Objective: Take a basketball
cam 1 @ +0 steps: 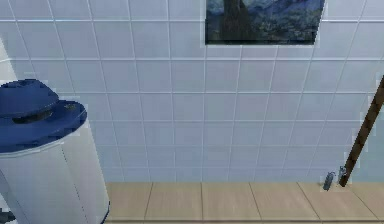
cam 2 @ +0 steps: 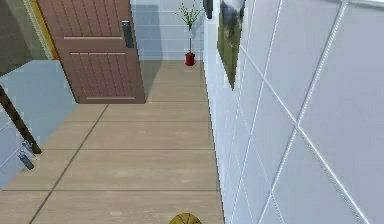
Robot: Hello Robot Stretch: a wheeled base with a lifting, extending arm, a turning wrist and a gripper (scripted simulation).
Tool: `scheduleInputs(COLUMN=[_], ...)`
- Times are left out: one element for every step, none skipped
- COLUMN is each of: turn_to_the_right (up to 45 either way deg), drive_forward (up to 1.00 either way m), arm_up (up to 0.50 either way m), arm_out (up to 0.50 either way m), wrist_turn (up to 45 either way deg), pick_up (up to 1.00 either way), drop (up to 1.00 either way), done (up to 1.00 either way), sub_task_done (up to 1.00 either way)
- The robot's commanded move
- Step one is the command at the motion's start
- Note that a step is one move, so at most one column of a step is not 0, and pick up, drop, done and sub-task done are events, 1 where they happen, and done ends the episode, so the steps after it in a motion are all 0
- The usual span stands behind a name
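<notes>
A small rounded tan-orange thing (cam 2: 183, 219) with a dark line across it pokes up from the arm side view's bottom edge. It lies on the wooden floor close to the tiled wall. Too little of it is visible to tell whether it is a basketball.
A white bin with a blue lid (cam 1: 45, 150) stands at the forward view's left before a tiled wall (cam 1: 200, 110) bearing a dark painting (cam 1: 264, 20). A brown pole (cam 1: 362, 135) leans at the right. The arm side view has a wooden door (cam 2: 92, 45), a potted plant (cam 2: 190, 35), wall pictures (cam 2: 230, 40) and open floor (cam 2: 130, 150).
</notes>
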Motion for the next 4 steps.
scheduleInputs(turn_to_the_right=[0.0, 0.0, 0.0, 0.0], drive_forward=[0.0, 0.0, 0.0, 0.0], arm_up=[0.18, 0.0, 0.0, 0.0], arm_out=[0.0, 0.18, 0.0, 0.0], wrist_turn=[0.0, 0.0, 45.0, 45.0], pick_up=[0.0, 0.0, 0.0, 0.0], drop=[0.0, 0.0, 0.0, 0.0], done=[0.0, 0.0, 0.0, 0.0], sub_task_done=[0.0, 0.0, 0.0, 0.0])
